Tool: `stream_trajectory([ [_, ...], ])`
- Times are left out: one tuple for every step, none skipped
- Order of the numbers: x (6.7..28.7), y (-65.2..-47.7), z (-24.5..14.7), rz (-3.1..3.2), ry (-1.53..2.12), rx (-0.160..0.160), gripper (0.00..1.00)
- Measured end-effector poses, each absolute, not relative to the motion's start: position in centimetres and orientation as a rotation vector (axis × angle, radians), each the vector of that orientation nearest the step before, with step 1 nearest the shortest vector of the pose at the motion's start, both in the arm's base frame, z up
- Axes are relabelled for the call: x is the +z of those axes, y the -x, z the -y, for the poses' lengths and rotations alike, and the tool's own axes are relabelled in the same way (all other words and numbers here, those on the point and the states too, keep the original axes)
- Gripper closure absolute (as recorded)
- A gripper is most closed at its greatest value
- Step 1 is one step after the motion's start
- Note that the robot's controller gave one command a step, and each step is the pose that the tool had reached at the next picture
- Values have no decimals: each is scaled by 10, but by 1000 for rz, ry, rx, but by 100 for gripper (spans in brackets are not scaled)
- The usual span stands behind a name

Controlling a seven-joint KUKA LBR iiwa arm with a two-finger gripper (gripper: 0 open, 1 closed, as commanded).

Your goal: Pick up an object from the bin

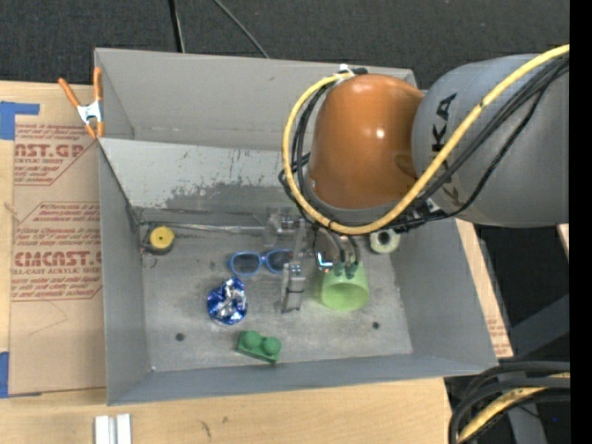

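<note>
arm: you see it (499, 146) come in from the right; the orange wrist cover (365, 141) sits above the middle-right of the bin (120, 276); yellow cable loops round the cover
jaws: low under the cover, down near the bin floor, right of centre; you can't tell how far open they are, nor whether they have hold of anything; the cover and wrist hardware hide too much
nearest thing, right: light green cup (344, 291), lying on its side, just beside the jaws, maybe touching; you can't settle that
nearest thing, left: blue glasses (254, 264), flat on the floor; the right end reaches under the metal of the jaws
behind the cup: small white and green round piece (384, 240), close under the edge of the cover
front left of jaws: crumpled blue and white wrapper-like thing (227, 302); near but apart
front: dark green toy brick (257, 345), close to the front wall; well clear of the jaws
far left: small yellow round thing (162, 239), by the left wall at the back; well apart from everything else
</note>
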State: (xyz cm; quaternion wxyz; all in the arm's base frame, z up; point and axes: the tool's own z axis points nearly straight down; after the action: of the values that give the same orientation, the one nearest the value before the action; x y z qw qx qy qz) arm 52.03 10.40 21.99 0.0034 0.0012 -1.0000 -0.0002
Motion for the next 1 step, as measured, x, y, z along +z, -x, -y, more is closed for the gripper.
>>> stream_trajectory([
  [224, -522, -103, 3143, -1, -2, 100],
])
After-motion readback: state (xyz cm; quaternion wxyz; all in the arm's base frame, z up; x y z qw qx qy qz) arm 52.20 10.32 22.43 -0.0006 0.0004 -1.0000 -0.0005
